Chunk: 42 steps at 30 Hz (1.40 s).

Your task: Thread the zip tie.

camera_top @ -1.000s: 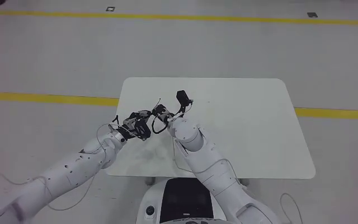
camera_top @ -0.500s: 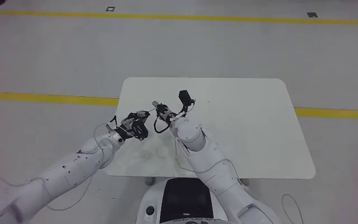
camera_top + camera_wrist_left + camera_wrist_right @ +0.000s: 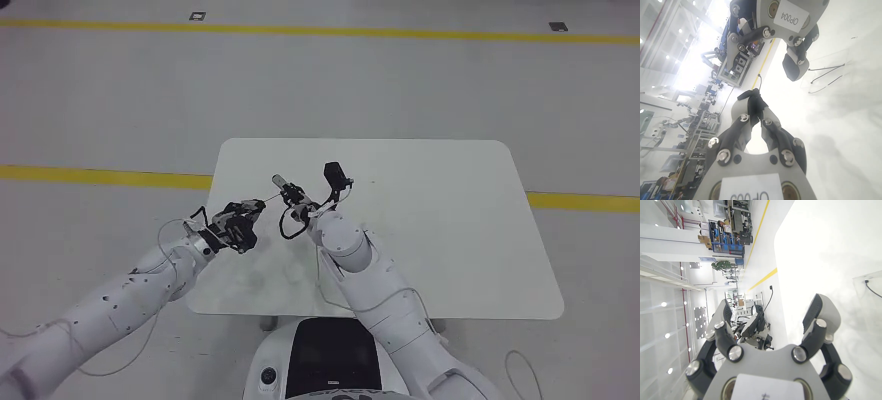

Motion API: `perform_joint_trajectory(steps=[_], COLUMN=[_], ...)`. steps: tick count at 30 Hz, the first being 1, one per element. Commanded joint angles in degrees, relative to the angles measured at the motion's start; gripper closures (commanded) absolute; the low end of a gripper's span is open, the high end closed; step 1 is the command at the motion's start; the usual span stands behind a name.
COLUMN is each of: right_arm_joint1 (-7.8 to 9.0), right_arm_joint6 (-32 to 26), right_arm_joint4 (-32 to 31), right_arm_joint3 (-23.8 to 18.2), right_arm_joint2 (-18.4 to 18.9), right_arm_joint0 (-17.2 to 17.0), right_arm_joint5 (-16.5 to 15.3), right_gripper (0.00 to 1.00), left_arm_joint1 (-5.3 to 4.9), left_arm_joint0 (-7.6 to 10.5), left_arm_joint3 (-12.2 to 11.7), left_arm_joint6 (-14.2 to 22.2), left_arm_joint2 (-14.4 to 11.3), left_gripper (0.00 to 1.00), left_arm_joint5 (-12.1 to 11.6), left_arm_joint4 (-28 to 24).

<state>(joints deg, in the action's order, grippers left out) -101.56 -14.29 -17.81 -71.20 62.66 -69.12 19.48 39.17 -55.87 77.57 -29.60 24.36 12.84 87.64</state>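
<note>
My left gripper (image 3: 753, 96) is shut on a thin black zip tie (image 3: 760, 83), whose free end sticks out past the fingertips with a small head at its tip. My right gripper (image 3: 770, 308) stands open with nothing between its fingers and faces the left one a short way off. From the right wrist view, the zip tie (image 3: 768, 300) rises from the left gripper toward the gap between my open fingers. In the top view, the left gripper (image 3: 240, 218) and the right gripper (image 3: 283, 188) hover over the table's left part, a small gap apart.
The white table (image 3: 450, 220) has a rounded left edge close to both grippers. A clear flat tray (image 3: 829, 60) on the table holds loose black zip ties (image 3: 826, 69); its corner (image 3: 863, 279) lies beside the right gripper.
The left gripper has drawn back to the left with the zip tie, widening the gap to the right gripper. The right gripper has shifted slightly to the right.
</note>
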Motion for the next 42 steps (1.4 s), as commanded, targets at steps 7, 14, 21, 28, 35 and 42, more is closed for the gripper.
perform_joint_trajectory(steps=[7, 14, 21, 28, 35, 42], right_arm_joint1=[0.00, 0.00, 0.00, 0.00, 0.14, 1.90], right_arm_joint6=[0.0, 0.0, 0.0, 0.0, 0.4, -3.4], right_arm_joint4=[0.0, 0.0, 0.0, 0.0, 0.1, -0.9], right_arm_joint3=[0.0, 0.0, 0.0, 0.0, -0.5, -7.1], right_arm_joint2=[0.0, 0.0, 0.0, 0.0, 0.4, 4.0], right_arm_joint0=[0.0, 0.0, 0.0, 0.0, -0.4, -4.1], right_arm_joint5=[0.0, 0.0, 0.0, 0.0, -0.7, -3.7], right_gripper=[0.00, 0.00, 0.00, 0.00, 0.00, 0.00], left_arm_joint1=[0.00, 0.00, 0.00, 0.00, 0.00, 0.00], left_arm_joint0=[0.00, 0.00, 0.00, 0.00, 0.00, 0.00], left_arm_joint3=[0.0, 0.0, 0.0, 0.0, 0.0, 0.0], left_arm_joint6=[0.0, 0.0, 0.0, 0.0, 0.0, 0.0], left_arm_joint2=[0.0, 0.0, 0.0, 0.0, 0.0, 0.0], left_gripper=[1.00, 1.00, 1.00, 1.00, 1.00, 1.00], left_arm_joint5=[0.0, 0.0, 0.0, 0.0, 0.0, 0.0], left_arm_joint4=[0.0, 0.0, 0.0, 0.0, 0.0, 0.0])
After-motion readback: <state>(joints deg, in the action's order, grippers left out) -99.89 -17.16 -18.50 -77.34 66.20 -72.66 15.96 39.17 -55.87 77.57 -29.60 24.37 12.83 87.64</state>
